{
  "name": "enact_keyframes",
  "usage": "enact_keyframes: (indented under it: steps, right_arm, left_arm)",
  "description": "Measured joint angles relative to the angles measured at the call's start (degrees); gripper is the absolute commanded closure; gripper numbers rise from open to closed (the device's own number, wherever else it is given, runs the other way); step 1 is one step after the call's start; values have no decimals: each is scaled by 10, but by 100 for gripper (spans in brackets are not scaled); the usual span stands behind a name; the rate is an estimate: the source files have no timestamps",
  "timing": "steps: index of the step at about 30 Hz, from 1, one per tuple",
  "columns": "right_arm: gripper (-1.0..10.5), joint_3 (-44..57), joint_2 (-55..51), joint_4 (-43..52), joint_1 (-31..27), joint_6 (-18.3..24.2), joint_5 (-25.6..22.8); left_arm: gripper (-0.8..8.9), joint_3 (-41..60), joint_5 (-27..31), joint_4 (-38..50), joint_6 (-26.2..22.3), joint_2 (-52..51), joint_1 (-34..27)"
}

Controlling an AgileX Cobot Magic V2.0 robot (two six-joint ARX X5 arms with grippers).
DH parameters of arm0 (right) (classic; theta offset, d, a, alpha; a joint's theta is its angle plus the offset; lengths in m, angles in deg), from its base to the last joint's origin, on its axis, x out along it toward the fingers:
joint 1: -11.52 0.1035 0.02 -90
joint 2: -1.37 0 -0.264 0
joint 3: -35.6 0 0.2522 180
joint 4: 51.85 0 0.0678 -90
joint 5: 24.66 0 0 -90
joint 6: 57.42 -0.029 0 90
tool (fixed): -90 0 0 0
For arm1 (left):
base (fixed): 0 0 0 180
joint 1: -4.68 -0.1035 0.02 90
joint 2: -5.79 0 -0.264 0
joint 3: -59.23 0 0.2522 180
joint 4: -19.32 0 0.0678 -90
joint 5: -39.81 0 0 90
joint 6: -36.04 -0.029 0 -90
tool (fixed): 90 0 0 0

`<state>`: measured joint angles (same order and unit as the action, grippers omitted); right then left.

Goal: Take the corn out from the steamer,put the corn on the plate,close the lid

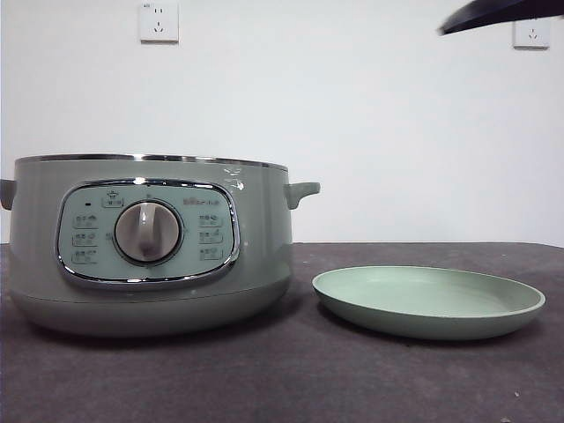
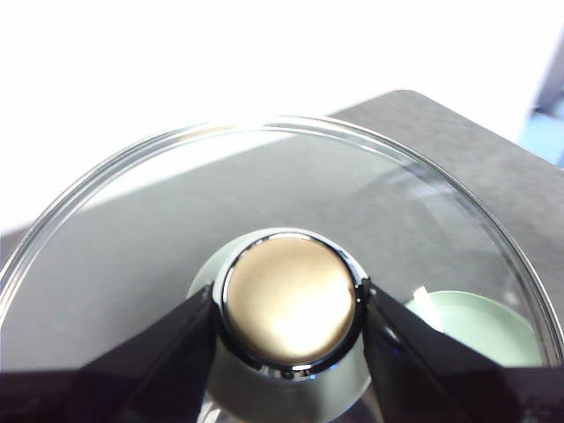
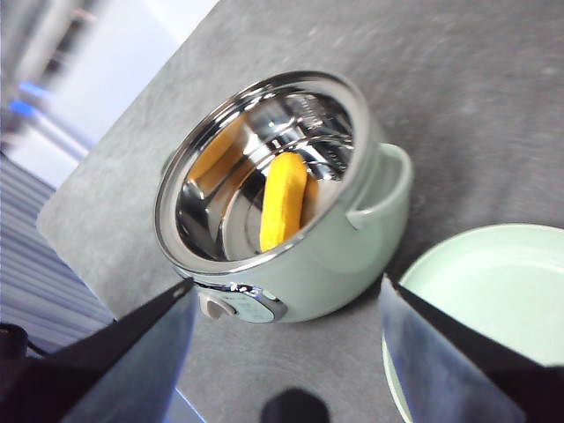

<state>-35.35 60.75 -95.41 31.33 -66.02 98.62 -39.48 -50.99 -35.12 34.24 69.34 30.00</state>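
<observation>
A: Where do we find the corn (image 3: 284, 199)?

B: We see it lying inside the steamer (image 1: 150, 242), on the shiny steel floor of the open pot; the right wrist view looks down into it; the cob lies slanted, its yellow mirrored on the inner wall.

A: And the lid (image 2: 176, 220)?

B: We see it off the pot, held by the left tool (image 2: 287, 304); its two jaws are closed against either side of the knob (image 2: 287, 300); through the glass we make out the dark worktop (image 1: 291, 370) and a bit of the plate (image 1: 429, 302).

A: The right tool (image 3: 286, 330)?

B: Its jaws stand wide apart and hold nothing; it hangs above the worktop, over the gap between steamer and plate.

A: How do the pot and plate sit?

B: In the front view the steamer stands at the left, dial (image 1: 147, 232) facing us; the plate lies just to its right, apart from it; a black arm tip (image 1: 498, 13) shows at the top right corner.
</observation>
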Motion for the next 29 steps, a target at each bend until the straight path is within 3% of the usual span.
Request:
enact_keyframes:
  steps: [6, 12, 21, 25, 29]
  right_arm:
    - [595, -82, 122, -6, 118, 7, -80]
    - [595, -227, 279, -83, 201, 42, -137]
    - [595, -444, 489, -172, 256, 96, -229]
    - [595, -480, 549, -175, 275, 115, -280]
    - [599, -483, 598, -162, 286, 126, -289]
  left_arm:
    - [822, -66, 68, -115, -18, -35, 0]
    - [822, -70, 144, -162, -33, -72, 0]
    - [822, -70, 230, -193, -42, -100, 0]
    - [822, -70, 277, -193, -47, -107, 0]
    - [822, -70, 288, -196, -47, -109, 0]
